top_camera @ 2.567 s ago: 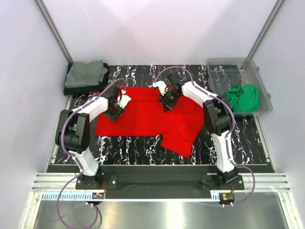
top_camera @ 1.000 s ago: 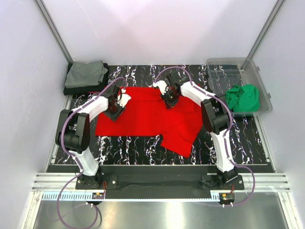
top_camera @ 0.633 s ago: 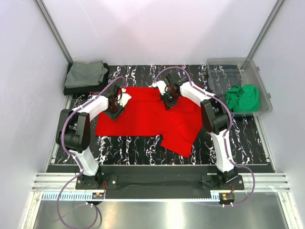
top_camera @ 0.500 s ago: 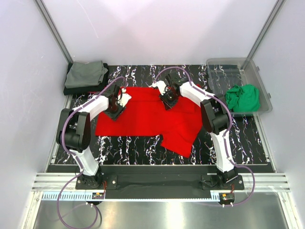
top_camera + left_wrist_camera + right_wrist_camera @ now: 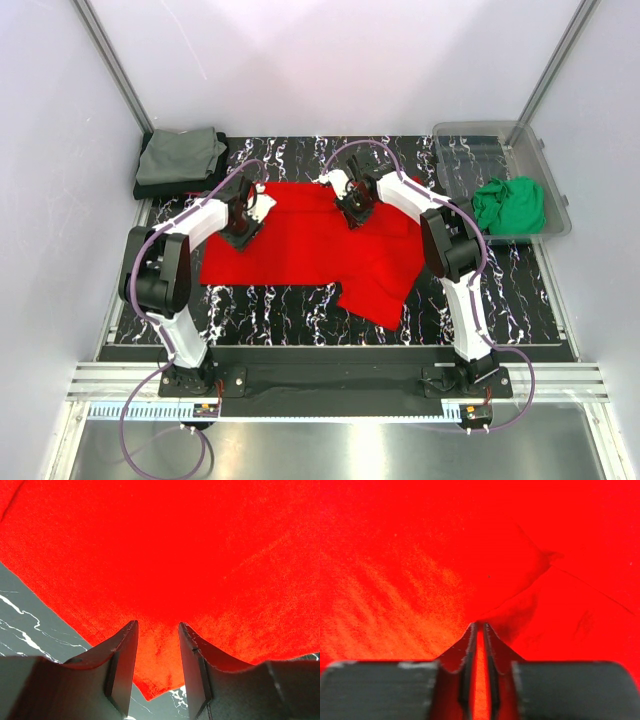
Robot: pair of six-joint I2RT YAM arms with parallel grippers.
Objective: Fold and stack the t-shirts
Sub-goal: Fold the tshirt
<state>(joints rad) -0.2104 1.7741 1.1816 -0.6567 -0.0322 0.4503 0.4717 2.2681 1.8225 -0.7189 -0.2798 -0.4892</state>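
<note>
The bright red t-shirt (image 5: 310, 245) lies spread on the black marbled table, with a folded flap at its front right. My left gripper (image 5: 243, 221) is near the shirt's front left corner. In the left wrist view its jaws (image 5: 157, 625) stand apart over the red cloth (image 5: 165, 545) near a corner. My right gripper (image 5: 351, 207) is at the shirt's back middle. In the right wrist view it (image 5: 480, 625) is shut on a pinch of red cloth (image 5: 410, 555), with creases running out from the tips. The green t-shirt (image 5: 511, 204) lies crumpled in a bin. The grey-olive t-shirt (image 5: 180, 155) lies folded on the dark one (image 5: 160, 189) at the back left.
A clear plastic bin (image 5: 470, 135) stands at the back right and holds the green shirt. Bare table (image 5: 290, 305) shows in front of the red shirt. Metal frame posts and white walls close in the back and sides.
Both grippers are in about the same place over the red shirt. The shirt's outline is almost the same.
</note>
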